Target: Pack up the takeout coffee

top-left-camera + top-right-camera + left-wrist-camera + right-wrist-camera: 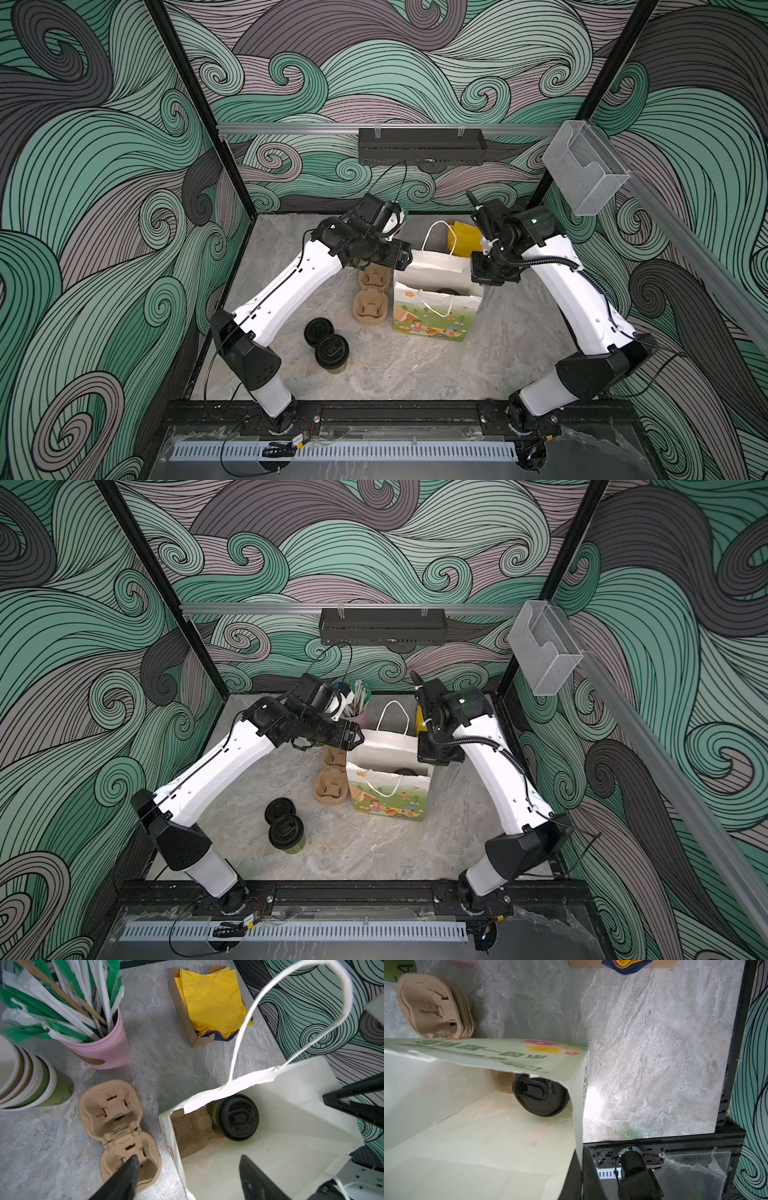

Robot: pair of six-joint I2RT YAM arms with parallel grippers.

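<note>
One lidded takeout coffee cup stands on the table, with loose black lids just behind it. A second cup [236, 1116] with a black sip lid sits in a brown pulp carrier [191, 1132] inside the white printed paper bag [432, 320]. My left gripper [188, 1157] is open and empty, and it straddles the bag's left wall, one finger outside and one inside. My right gripper [581, 1149] is shut on the bag's right wall at its rim. The lid [540, 1097] shows left of that wall.
A stack of brown carriers [370, 299] lies left of the bag. Behind it stand a pink cup of straws [99, 1049] and a stack of paper cups [31, 1082]. Yellow napkins [209, 1001] lie in a cardboard tray behind the bag. The bag's handle [291, 1012] arches up.
</note>
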